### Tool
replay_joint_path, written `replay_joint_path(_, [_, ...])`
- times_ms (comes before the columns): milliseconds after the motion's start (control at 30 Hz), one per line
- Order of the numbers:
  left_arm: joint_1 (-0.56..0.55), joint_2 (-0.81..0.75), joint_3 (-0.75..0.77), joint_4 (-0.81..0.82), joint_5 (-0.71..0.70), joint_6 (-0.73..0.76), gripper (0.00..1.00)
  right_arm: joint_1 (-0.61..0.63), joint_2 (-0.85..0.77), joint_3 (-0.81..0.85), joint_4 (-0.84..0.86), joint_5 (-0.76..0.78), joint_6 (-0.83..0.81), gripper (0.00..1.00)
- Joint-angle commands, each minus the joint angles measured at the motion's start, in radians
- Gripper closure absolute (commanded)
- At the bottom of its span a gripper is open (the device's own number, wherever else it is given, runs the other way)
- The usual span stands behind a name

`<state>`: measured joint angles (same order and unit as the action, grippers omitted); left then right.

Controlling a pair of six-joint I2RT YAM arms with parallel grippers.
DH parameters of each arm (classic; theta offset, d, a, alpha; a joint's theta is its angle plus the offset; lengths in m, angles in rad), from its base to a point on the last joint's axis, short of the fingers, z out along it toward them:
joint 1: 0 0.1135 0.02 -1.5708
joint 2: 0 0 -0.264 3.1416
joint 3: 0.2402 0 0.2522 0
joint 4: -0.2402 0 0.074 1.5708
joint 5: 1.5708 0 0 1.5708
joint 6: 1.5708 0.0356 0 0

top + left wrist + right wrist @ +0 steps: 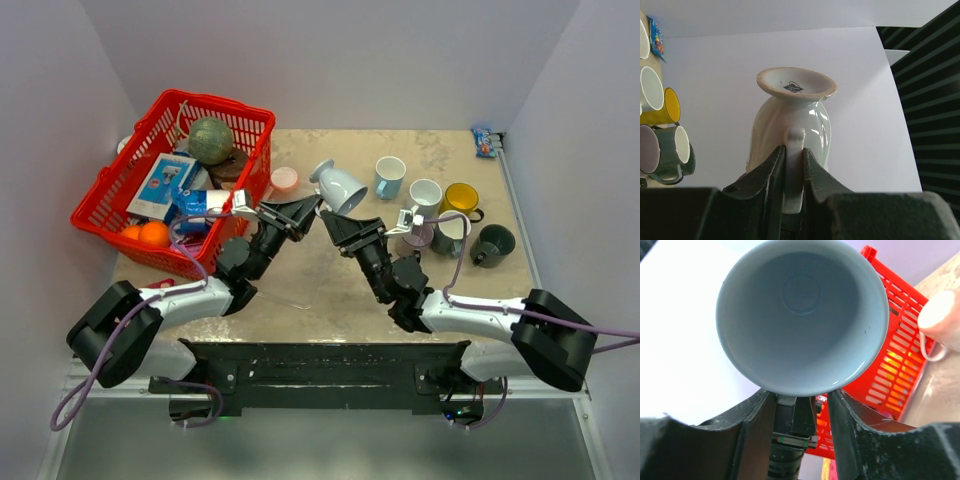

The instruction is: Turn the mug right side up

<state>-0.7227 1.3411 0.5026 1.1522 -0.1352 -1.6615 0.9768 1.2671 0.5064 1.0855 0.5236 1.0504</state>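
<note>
From above I see the mug [340, 188] tilted, lifted off the table [320, 285]. My left gripper [793, 150] is clamped on its handle [794, 136]. My right gripper [799, 396] straddles its handle too; I can't tell if it grips

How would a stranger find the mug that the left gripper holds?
On the table, start at the red plastic basket, back left, and look right. Just past it, the white footed ceramic mug hangs tilted in the air, its handle pinched by the left gripper. The other mugs all rest on the table.
</note>
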Motion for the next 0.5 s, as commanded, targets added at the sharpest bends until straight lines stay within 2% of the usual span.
replay_joint_path(0, [-0.037, 0.049, -0.012, 0.109, -0.007, -0.146, 1.0, -0.007, 0.055, 0.037, 0.135, 0.101, -0.036, 0.55])
replay_joint_path(167, [-0.046, 0.064, -0.007, 0.109, -0.014, -0.121, 1.0, -0.007, 0.087, 0.049, 0.172, 0.093, -0.039, 0.57])
replay_joint_path(367, [-0.064, 0.061, 0.004, 0.072, -0.035, -0.089, 1.0, -0.007, 0.081, 0.061, 0.156, 0.11, -0.05, 0.54])
replay_joint_path(467, [-0.075, 0.058, 0.007, 0.064, -0.04, -0.07, 1.0, -0.009, 0.075, 0.064, 0.151, 0.115, -0.066, 0.6])
